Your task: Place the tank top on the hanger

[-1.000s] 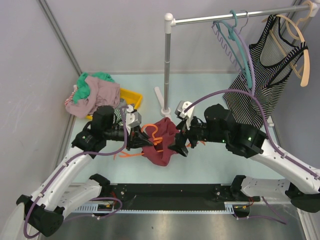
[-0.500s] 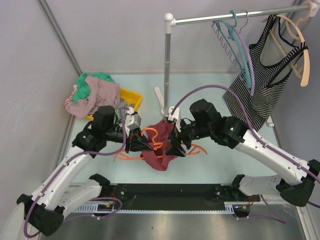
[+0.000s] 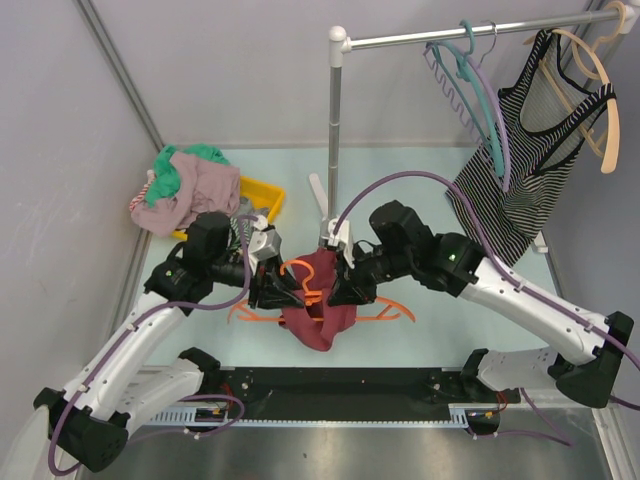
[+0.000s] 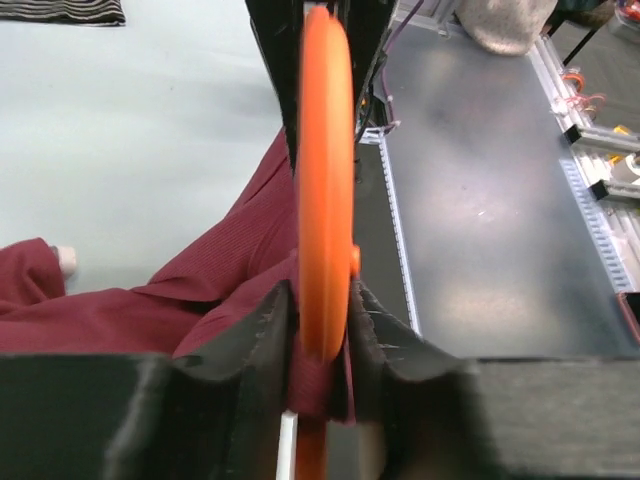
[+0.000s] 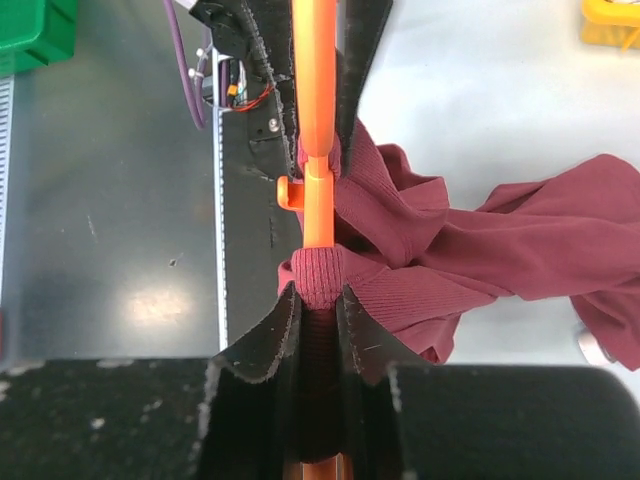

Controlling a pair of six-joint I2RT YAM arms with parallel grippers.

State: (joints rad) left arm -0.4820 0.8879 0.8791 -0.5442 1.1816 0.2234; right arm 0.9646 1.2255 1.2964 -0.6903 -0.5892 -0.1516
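**One claw clamped, one opening where hanger meets top**

The left gripper (image 4: 322, 335) is opening around the orange hanger (image 4: 323, 190), with a fold of maroon cloth beside it; the right gripper (image 5: 318, 305) pinches a ribbed edge of the tank top (image 5: 480, 250) wrapped round the same hanger's bar; the two grippers face each other closely over the pale table (image 3: 430, 200), near its front edge, with the top bunched between and below them; behind, to the right, a rail (image 3: 460, 35) carries a striped top (image 3: 520, 170).

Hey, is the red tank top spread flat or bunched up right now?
Bunched up: the tank top sits in crumpled folds around the middle of the hanger, whose ends stick out bare.
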